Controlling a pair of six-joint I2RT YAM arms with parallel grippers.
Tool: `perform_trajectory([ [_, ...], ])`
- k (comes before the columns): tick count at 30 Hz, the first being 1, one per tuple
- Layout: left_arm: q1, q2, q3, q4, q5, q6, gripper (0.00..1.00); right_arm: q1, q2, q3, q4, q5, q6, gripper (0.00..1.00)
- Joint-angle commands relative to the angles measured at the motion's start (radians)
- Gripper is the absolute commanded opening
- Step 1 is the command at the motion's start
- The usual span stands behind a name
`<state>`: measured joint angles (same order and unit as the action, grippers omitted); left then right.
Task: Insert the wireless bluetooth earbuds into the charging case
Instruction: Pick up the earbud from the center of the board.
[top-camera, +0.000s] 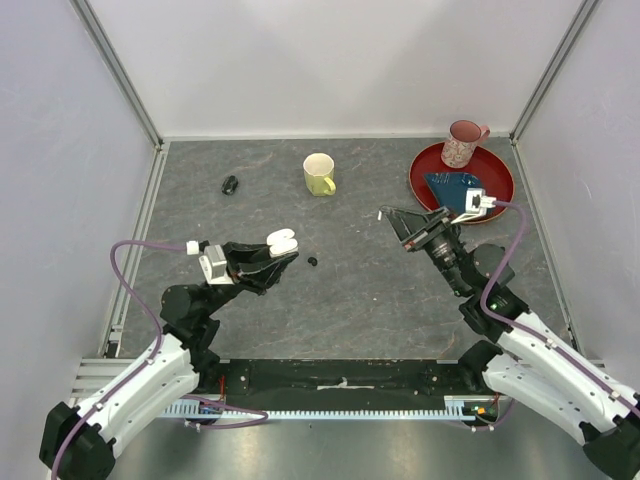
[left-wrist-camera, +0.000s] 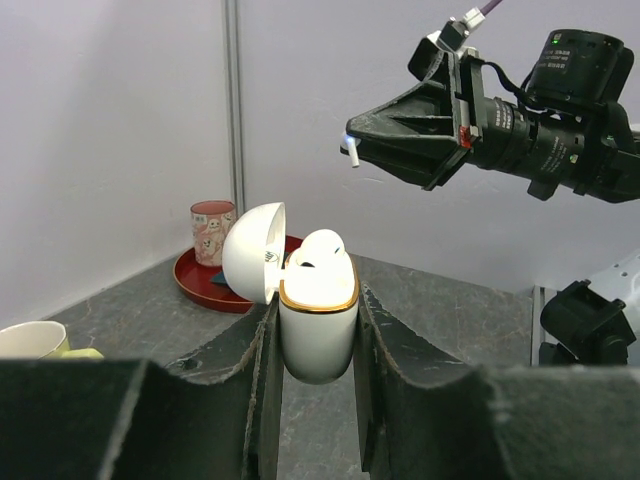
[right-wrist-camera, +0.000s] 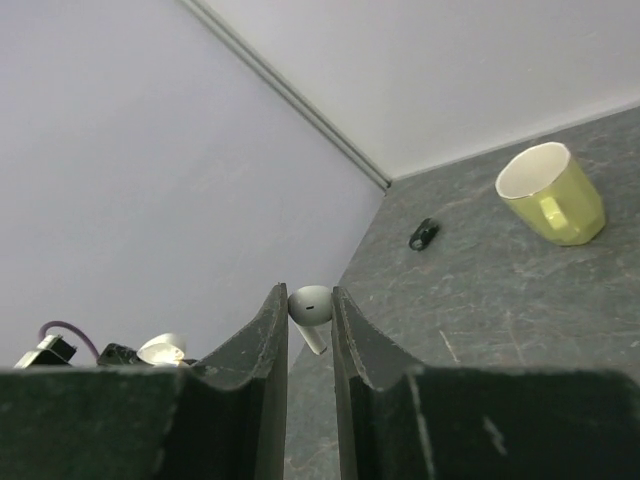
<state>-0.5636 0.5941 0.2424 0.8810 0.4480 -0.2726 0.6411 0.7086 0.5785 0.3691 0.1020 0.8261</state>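
My left gripper is shut on the white charging case and holds it upright above the table. The case's lid is swung open, and one white earbud sits inside. My right gripper is shut on the other white earbud, stem pointing down. It hangs in the air to the right of the case, a clear gap apart; in the top view the right gripper faces the case. A black bud lies on the table below the case. Another small black piece lies at the far left.
A yellow mug stands at the back centre. A red tray at the back right holds a pink patterned cup and a blue dish. White walls enclose the grey table.
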Motion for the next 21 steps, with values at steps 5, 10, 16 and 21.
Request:
perform_trajectory([
  [5,-0.004,0.022,0.006,0.084,0.052,-0.005,0.02,0.182,0.107,0.107,0.151,0.073,-0.059,0.00],
  [10,-0.005,0.036,0.000,0.095,0.055,-0.014,0.02,0.327,0.189,0.141,0.203,0.142,-0.133,0.00],
  [16,-0.010,0.050,-0.012,0.116,0.041,-0.028,0.02,0.431,0.268,0.168,0.284,0.208,-0.192,0.00],
  [21,-0.015,0.052,-0.018,0.122,0.031,-0.027,0.02,0.486,0.321,0.184,0.338,0.238,-0.205,0.00],
])
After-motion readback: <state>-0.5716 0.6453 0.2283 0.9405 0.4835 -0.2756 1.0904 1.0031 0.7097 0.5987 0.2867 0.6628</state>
